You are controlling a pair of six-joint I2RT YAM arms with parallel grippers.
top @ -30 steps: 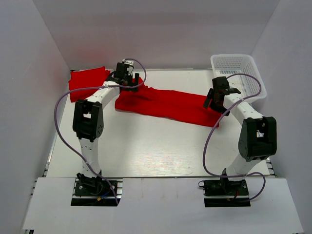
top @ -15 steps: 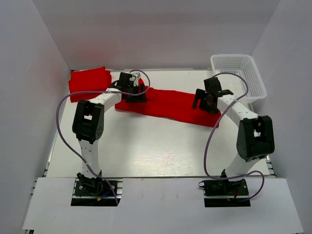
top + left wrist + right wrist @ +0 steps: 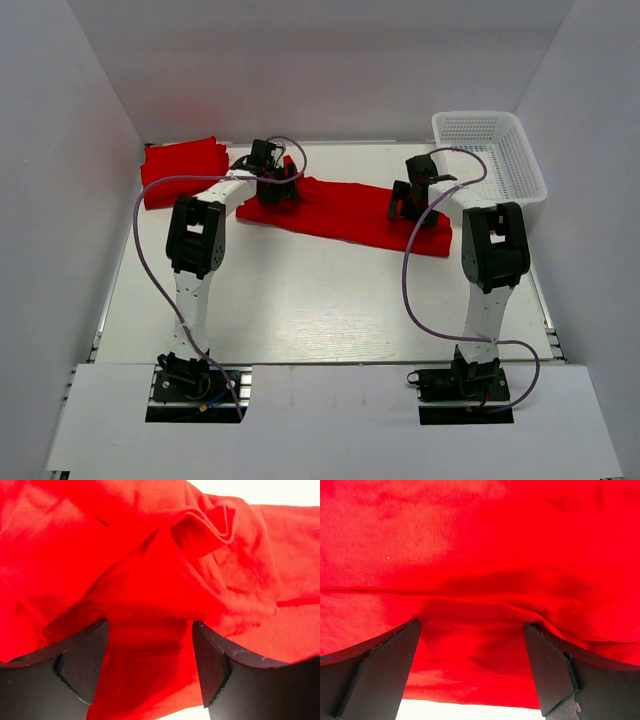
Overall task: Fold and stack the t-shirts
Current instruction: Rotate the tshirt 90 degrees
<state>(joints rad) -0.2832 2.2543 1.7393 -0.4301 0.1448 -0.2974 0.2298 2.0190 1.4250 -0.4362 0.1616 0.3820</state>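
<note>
Looking at one long t-shirt, bright red, stretched across the far part of the counter, slanting from left of middle toward the right. Got a folded t-shirt, same red, tucked in the far left corner, apart from the long t-shirt. Also spotting a white mesh basket off at the far right, near that right end. Finding the left tool down on the long t-shirt's left end, fingers apart with wrinkled cloth bunched between them and touching both; honestly can't tell about an actual pinch there. Seeing the right tool pressed onto the right part of the same shirt, wide open, gripping nothing, fairly smooth cloth running across the gap.
</note>
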